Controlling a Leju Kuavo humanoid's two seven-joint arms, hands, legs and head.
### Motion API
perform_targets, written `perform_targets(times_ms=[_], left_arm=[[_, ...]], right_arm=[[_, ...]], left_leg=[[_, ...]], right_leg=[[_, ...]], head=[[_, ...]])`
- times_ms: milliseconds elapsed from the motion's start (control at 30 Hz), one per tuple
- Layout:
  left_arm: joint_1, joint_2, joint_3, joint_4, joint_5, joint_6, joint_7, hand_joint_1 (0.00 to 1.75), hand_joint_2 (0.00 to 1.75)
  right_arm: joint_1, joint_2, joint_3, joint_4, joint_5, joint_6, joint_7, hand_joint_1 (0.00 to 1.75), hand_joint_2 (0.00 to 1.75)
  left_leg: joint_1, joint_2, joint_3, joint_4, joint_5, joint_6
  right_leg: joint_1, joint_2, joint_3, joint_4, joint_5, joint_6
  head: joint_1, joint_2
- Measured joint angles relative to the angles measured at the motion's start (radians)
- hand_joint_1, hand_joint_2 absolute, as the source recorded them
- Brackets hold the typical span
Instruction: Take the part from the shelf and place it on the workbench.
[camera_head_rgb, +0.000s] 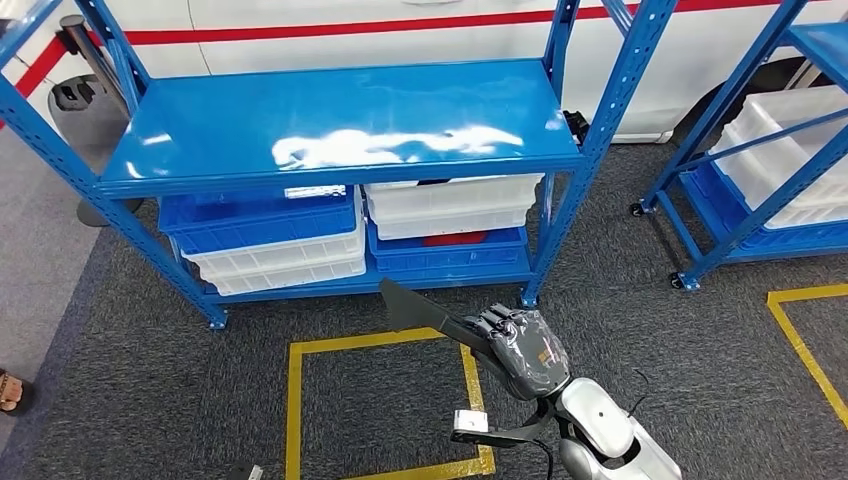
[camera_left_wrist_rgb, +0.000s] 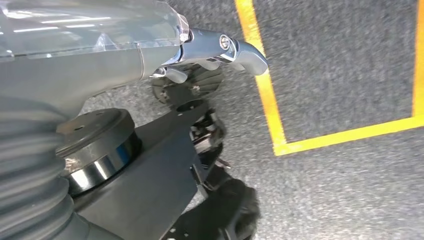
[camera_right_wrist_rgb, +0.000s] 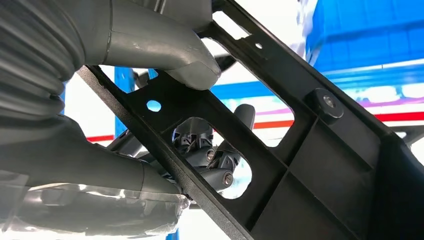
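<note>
1. Above the grey carpet in front of the blue shelf (camera_head_rgb: 340, 120), my right hand (camera_head_rgb: 520, 345) holds the black part (camera_head_rgb: 415, 310), fingers (camera_right_wrist_rgb: 165, 55) clamped on its frame.
2. My left hand (camera_left_wrist_rgb: 220, 47) hangs over the floor; whether its fingers are curled, I cannot tell.

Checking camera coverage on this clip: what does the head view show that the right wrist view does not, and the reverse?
Head view alone: the whole blue shelf with its bare top board, white and blue bins on the lower level, the grey carpet and the yellow floor marking.

Right wrist view alone: the part's cut-out openings, ribs and a round black stud, with the thumb pressed on its frame.

Both: the right hand gripping the black part, and blue shelf framing behind.
</note>
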Motion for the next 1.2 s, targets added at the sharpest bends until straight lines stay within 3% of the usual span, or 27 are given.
perform_targets(times_ms=[67, 133, 233, 300, 367, 400, 433, 467, 567, 633, 700, 767, 867, 900, 933, 967, 1033, 1100, 1133, 1200], left_arm=[[-0.001, -0.001, 0.0, 0.0, -0.005, 0.0, 0.002, 0.0, 1.75], [-0.001, -0.001, 0.0, 0.0, -0.004, 0.004, -0.002, 0.0, 1.75], [0.004, -0.001, 0.004, 0.0, 0.002, 0.011, -0.011, 0.0, 1.75], [0.01, -0.002, 0.008, 0.0, 0.006, 0.016, -0.015, 0.0, 1.75], [0.013, -0.004, 0.01, 0.0, 0.008, 0.022, -0.017, 0.0, 1.75], [0.014, -0.004, 0.01, 0.0, 0.008, 0.026, -0.017, 0.0, 1.75], [0.016, -0.004, 0.011, 0.0, 0.007, 0.03, -0.018, 0.0, 1.75], [0.017, -0.005, 0.011, 0.0, 0.006, 0.035, -0.018, 0.0, 1.75], [0.019, -0.004, 0.014, 0.0, 0.002, 0.051, -0.015, 0.0, 1.75], [0.022, -0.003, 0.017, 0.0, -0.006, 0.064, -0.007, 0.0, 1.75], [0.025, -0.005, 0.017, 0.0, -0.011, 0.077, 0.002, 0.0, 1.75], [0.026, -0.009, 0.017, 0.0, -0.011, 0.087, 0.009, 0.0, 1.75], [0.03, -0.012, 0.018, 0.0, -0.014, 0.099, 0.018, 0.0, 1.75], [0.032, -0.014, 0.019, 0.0, -0.016, 0.102, 0.022, 0.0, 1.75], [0.033, -0.015, 0.019, 0.0, -0.019, 0.105, 0.026, 0.0, 1.75], [0.034, -0.016, 0.019, 0.0, -0.022, 0.107, 0.03, 0.0, 1.75], [0.033, -0.02, 0.019, 0.0, -0.029, 0.111, 0.037, 0.0, 1.75], [0.031, -0.022, 0.019, 0.0, -0.036, 0.114, 0.043, 0.0, 1.75], [0.031, -0.023, 0.019, 0.0, -0.04, 0.116, 0.046, 0.0, 1.75], [0.029, -0.024, 0.018, 0.0, -0.048, 0.119, 0.052, 0.0, 1.75]], right_arm=[[-0.002, 0.012, 0.0, 0.009, -0.023, 0.005, -0.004, 1.75, 1.75], [-0.006, 0.033, 0.0, 0.028, -0.072, 0.004, -0.025, 1.75, 1.75], [-0.015, 0.08, 0.0, 0.094, -0.156, -0.006, -0.066, 1.75, 1.75], [-0.021, 0.122, 0.0, 0.14, -0.185, -0.018, -0.08, 1.75, 1.75], [-0.022, 0.167, 0.0, 0.187, -0.203, -0.029, -0.088, 1.75, 1.75], [-0.021, 0.188, 0.0, 0.213, -0.21, -0.033, -0.092, 1.75, 1.75], [-0.019, 0.207, 0.0, 0.237, -0.215, -0.038, -0.095, 1.75, 1.75], [-0.017, 0.225, 0.0, 0.258, -0.222, -0.043, -0.099, 1.75, 1.75], [-0.008, 0.273, 0.0, 0.301, -0.248, -0.066, -0.11, 1.75, 1.75], [-0.003, 0.3, 0.0, 0.318, -0.262, -0.079, -0.113, 1.75, 1.75], [0.006, 0.321, -0.001, 0.328, -0.268, -0.086, -0.113, 1.75, 1.75], [0.019, 0.333, -0.003, 0.332, -0.269, -0.089, -0.111, 1.75, 1.75], [0.036, 0.342, -0.007, 0.331, -0.255, -0.09, -0.104, 1.75, 1.75], [0.044, 0.343, -0.008, 0.33, -0.249, -0.089, -0.1, 1.75, 1.75], [0.053, 0.344, -0.01, 0.327, -0.243, -0.089, -0.095, 1.75, 1.75], [0.061, 0.344, -0.013, 0.322, -0.238, -0.088, -0.09, 1.75, 1.75], [0.072, 0.345, -0.021, 0.309, -0.232, -0.088, -0.084, 1.75, 1.75], [0.079, 0.347, -0.029, 0.295, -0.228, -0.087, -0.081, 1.75, 1.75], [0.083, 0.348, -0.033, 0.289, -0.227, -0.087, -0.08, 1.75, 1.75], [0.093, 0.35, -0.04, 0.28, -0.225, -0.087, -0.079, 1.75, 1.75]], left_leg=[[0.0, -0.001, -0.034, 0.027, 0.006, -0.011], [-0.002, -0.002, -0.051, 0.044, 0.012, -0.023], [0.005, -0.002, -0.061, 0.055, 0.012, -0.045], [0.01, -0.003, -0.087, 0.123, -0.053, -0.057], [0.012, -0.004, -0.125, 0.248, -0.137, -0.066], [0.012, -0.004, -0.135, 0.295, -0.157, -0.068], [0.013, -0.004, -0.129, 0.31, -0.158, -0.068], [0.013, -0.006, -0.102, 0.284, -0.142, -0.065], [0.01, -0.043, 0.033, 0.081, -0.083, -0.046], [0.005, -0.062, 0.069, 0.021, -0.078, -0.037], [0.004, -0.05, 0.073, 0.008, -0.068, -0.029], [0.008, -0.033, 0.078, -0.012, -0.055, -0.015], [0.007, -0.006, 0.074, -0.02, -0.046, -0.006], [0.005, 0.002, 0.071, -0.019, -0.046, -0.005], [0.005, 0.011, 0.067, -0.015, -0.046, -0.005], [0.005, 0.018, 0.064, -0.011, -0.046, -0.006], [0.005, 0.032, 0.059, 0.002, -0.051, -0.01], [0.0, 0.043, 0.053, 0.018, -0.059, -0.019], [-0.002, 0.048, 0.05, 0.022, -0.061, -0.024], [-0.002, 0.058, 0.049, 0.024, -0.062, -0.033]], right_leg=[[-0.001, 0.001, 0.091, -0.121, -0.006, -0.002], [0.004, 0.003, 0.125, -0.184, -0.037, -0.019], [0.008, 0.005, 0.112, -0.193, -0.022, -0.051], [0.006, 0.007, 0.096, -0.196, -0.003, -0.063], [0.008, 0.012, 0.076, -0.196, 0.013, -0.067], [0.009, 0.016, 0.066, -0.195, 0.02, -0.067], [0.01, 0.02, 0.058, -0.194, 0.025, -0.066], [0.011, 0.024, 0.053, -0.194, 0.03, -0.065], [0.01, 0.039, 0.045, -0.195, 0.041, -0.058], [0.005, 0.05, 0.043, -0.199, 0.049, -0.046], [0.004, 0.058, 0.043, -0.204, 0.056, -0.033], [0.008, 0.043, 0.029, -0.179, 0.036, -0.026], [0.01, 0.017, -0.047, -0.017, -0.056, -0.021], [0.01, 0.015, -0.07, 0.036, -0.074, -0.02], [0.01, 0.014, -0.077, 0.058, -0.074, -0.018], [0.01, 0.011, -0.066, 0.041, -0.057, -0.018], [0.011, -0.01, 0.002, -0.081, 0.001, -0.021], [0.017, -0.034, 0.052, -0.179, 0.03, -0.033], [0.021, -0.038, 0.058, -0.196, 0.031, -0.039], [0.023, -0.024, 0.054, -0.199, 0.035, -0.051]], head=[[0.0, 0.0], [0.0, 0.0], [0.0, 0.0], [-0.001, 0.0], [-0.001, 0.0], [-0.001, 0.0], [-0.001, 0.0], [-0.001, 0.0], [-0.001, 0.0], [-0.001, 0.0], [-0.001, 0.0], [-0.001, 0.0], [0.0, 0.0], [0.0, 0.0], [0.0, 0.0], [0.0, 0.0], [0.0, 0.0], [0.0, 0.0], [0.0, 0.0], [-0.001, 0.0]])
